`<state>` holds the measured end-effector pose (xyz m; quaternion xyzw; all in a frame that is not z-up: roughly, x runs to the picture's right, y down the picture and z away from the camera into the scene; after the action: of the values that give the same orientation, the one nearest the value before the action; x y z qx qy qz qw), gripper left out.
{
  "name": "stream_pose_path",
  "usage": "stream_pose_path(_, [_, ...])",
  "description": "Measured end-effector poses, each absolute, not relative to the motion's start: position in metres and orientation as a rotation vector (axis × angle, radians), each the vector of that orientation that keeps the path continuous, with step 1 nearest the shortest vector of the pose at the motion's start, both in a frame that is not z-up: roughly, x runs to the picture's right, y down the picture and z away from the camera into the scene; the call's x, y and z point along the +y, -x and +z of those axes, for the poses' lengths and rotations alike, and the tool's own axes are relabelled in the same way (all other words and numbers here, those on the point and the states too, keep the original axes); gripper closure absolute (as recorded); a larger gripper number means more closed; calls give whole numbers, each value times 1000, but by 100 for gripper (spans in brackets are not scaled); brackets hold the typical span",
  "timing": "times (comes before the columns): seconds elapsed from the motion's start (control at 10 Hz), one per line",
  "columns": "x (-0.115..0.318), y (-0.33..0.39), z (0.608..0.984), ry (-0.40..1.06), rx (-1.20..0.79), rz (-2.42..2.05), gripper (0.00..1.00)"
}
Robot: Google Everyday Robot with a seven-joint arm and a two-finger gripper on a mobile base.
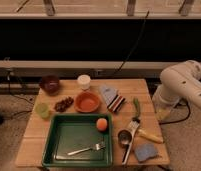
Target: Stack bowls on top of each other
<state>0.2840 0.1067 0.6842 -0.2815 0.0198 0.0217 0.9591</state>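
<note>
**Lift the orange bowl, nest it in the maroon one**

Both bowls sit on the table (144, 89), well apart. The orange bowl (87, 101) is mid-table, just far of the green tray (47, 148). The maroon bowl (49, 84) is at the far left corner. The arm (186, 82) is folded off the table's right edge, and the gripper (163, 110) hangs well above table height at its end, jaws released and holding nothing.

The shallower orange bowl looks like the one to carry. A pinch on its rim from above seems best, probably on the near-right side, clear of the white cup (84, 81) just beyond it. Lift it straight up, carry it level to the far left, centre it over the maroon bowl, and lower it before letting go.
</note>
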Motion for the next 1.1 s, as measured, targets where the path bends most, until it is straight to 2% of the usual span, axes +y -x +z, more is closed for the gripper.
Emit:
stream_pose_path(0.7, [106,-284,685,566,36,42,35])
stream_pose_path(1.1, [82,-264,728,532,-63,-18,35])
